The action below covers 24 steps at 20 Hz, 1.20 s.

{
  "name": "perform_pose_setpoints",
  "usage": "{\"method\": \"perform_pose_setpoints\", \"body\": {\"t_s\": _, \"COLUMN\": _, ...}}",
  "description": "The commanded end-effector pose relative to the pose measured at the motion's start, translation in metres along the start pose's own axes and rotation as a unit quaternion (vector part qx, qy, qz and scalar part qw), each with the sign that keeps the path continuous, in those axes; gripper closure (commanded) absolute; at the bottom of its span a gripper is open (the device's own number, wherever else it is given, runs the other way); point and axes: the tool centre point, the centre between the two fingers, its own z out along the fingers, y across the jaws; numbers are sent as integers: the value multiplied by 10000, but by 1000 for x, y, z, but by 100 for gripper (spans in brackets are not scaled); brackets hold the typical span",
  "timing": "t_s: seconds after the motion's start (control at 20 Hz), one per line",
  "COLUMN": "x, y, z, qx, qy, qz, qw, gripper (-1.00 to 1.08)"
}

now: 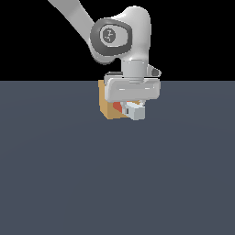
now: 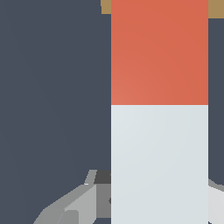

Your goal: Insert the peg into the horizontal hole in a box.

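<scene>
While the peg is plainly off the worktop and carried by the arm, insertion does not look finished. The tool sits low over the peg, pads closed onto its pale section; the wrist view shows finger metal pressed alongside the white length, so I read it as gripping the peg.

Exterior view: tan box stands on the worktop directly behind the tool, mostly hidden by it. The peg's pale end juts toward the camera; the red end points at the box face and shows as a red patch against the tan. The hole itself is not visible in either view, blocked by peg and tool.

Wrist view: peg fills the frame lengthwise, red half leading, with slivers of tan box on either side of the red tip. Whether the tip has reached the face or the opening, I cannot tell.

Judgement on progress:
- Done: pick-up, lift, turning the peg level.
- Uncertain: whether the tip has crossed into the opening.
- Left: lining the peg up with the hole, then pushing the red half in; at least most of it is still outside.

Peg looks square to the face, no obvious tilt.
</scene>
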Motion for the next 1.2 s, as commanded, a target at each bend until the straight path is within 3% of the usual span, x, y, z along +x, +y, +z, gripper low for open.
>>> {"method": "perform_pose_setpoints", "body": {"t_s": 0.0, "x": 10, "y": 11, "z": -6, "qx": -14, "qy": -6, "qz": 90, "qw": 10000, "gripper": 108}}
{"method": "perform_pose_setpoints", "body": {"t_s": 0.4, "x": 27, "y": 30, "z": -12, "qx": -14, "qy": -6, "qz": 215, "qw": 9998, "gripper": 108}}
{"method": "perform_pose_setpoints", "body": {"t_s": 1.15, "x": 27, "y": 31, "z": -13, "qx": -29, "qy": -4, "qz": 204, "qw": 9998, "gripper": 108}}
